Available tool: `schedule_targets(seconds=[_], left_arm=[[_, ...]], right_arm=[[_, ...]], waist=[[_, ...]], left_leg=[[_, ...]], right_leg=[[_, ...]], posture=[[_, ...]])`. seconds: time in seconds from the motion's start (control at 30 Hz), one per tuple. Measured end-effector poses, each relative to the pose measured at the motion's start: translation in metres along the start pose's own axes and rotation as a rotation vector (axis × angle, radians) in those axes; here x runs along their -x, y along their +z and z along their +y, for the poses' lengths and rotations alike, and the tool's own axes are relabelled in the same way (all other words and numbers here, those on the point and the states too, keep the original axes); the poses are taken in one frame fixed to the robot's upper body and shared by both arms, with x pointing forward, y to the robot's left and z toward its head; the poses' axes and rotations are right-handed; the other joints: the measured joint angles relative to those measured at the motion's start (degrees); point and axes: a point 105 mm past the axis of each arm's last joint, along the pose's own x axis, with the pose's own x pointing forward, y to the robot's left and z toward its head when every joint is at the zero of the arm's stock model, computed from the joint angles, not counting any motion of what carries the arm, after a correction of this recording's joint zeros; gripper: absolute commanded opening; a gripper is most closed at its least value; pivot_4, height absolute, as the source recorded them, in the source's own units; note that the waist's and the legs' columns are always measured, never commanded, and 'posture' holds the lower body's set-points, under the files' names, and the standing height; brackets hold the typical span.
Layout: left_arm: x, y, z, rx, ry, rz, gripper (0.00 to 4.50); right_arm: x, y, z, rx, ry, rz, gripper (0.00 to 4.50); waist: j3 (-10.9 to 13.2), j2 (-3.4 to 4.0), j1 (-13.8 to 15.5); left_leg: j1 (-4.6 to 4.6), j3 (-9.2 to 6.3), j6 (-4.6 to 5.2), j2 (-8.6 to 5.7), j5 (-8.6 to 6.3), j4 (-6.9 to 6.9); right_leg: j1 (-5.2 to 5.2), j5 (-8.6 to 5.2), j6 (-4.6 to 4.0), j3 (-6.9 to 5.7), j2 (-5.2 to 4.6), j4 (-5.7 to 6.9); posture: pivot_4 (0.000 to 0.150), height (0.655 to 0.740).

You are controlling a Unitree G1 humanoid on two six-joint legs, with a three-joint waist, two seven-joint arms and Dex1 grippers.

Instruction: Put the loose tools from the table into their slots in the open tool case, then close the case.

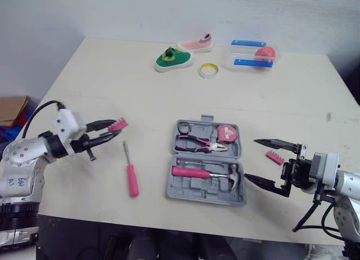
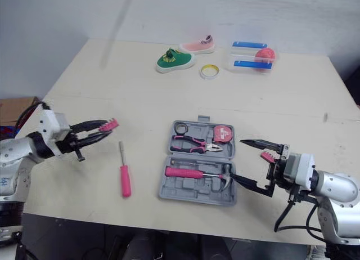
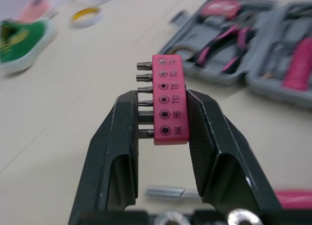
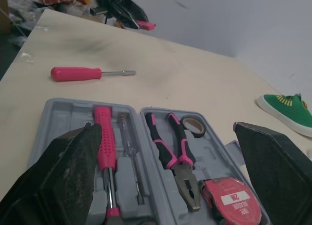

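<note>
Nearest, by the table's [image 1: 112,85] front edge, lies the open grey tool case [image 1: 194,188], with a pink-handled hammer [image 1: 194,172], pliers [image 1: 197,142], a tape measure [image 1: 227,133] and a small tape roll [image 1: 184,127] seated in it. Just left of it lies a loose pink screwdriver [image 1: 131,175]; just right lies a pink bit strip [image 1: 274,157], with the right gripper [image 1: 250,158] beside the case, spread wide and holding nothing. Further left, the left gripper [image 1: 111,129] is clamped on a second pink bit holder [image 3: 168,101], held off the tabletop. Across the table sit a green shoe [image 1: 174,59], a pink shoe [image 1: 196,44], a yellow tape ring [image 1: 208,70] and a clear box [image 1: 250,54].
</note>
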Motion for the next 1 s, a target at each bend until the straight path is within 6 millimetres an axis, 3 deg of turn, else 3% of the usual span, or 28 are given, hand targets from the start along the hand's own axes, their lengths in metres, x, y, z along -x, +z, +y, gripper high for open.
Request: schedule_targets(seconds=[0.1,0.2,0.4,0.5,1.0], left_arm=[[-0.027,0.013,-0.025,-0.041,-0.210,0.046,0.71],[-0.055,0.009,-0.051,-0.065,-0.374,0.154,0.71],[-0.083,-0.004,-0.088,-0.032,-0.476,0.268,0.71],[-0.085,-0.016,-0.096,-0.005,-0.486,0.350,0.71],[-0.092,-0.025,-0.097,-0.017,-0.457,0.496,0.71]], right_arm=[[0.003,-0.001,0.002,-0.005,0.021,0.018,4.50],[0.004,-0.002,0.003,-0.010,0.034,0.027,4.50],[0.002,0.000,0.005,-0.024,0.040,0.033,4.50],[0.000,0.002,0.006,-0.024,0.038,0.032,4.50],[-0.001,0.001,0.007,-0.045,0.005,0.029,4.50]], waist=[[0.0,0.03,-0.2],[0.0,0.03,-0.3],[0.0,0.05,-0.7],[0.1,0.07,-0.7],[0.1,0.06,-0.5]], left_leg=[[0.00,0.00,-0.03,0.02,0.02,0.00],[0.01,0.01,-0.06,-0.10,0.04,0.02],[0.03,0.02,-0.23,0.35,0.05,0.08],[0.07,0.01,-0.29,0.36,0.08,0.09],[0.07,0.03,-0.24,0.36,0.07,0.15]], right_leg=[[-0.01,0.00,0.00,0.09,0.08,-0.03],[-0.01,0.01,0.01,0.18,0.36,-0.03],[-0.04,0.01,0.01,0.54,0.65,-0.04],[-0.04,0.00,-0.01,0.58,0.71,0.01],[-0.01,0.01,0.00,0.60,0.65,0.02]], posture=[[0.150,0.7400],[0.150,0.7400],[0.150,0.7400],[0.150,0.7400],[0.150,0.7400]])
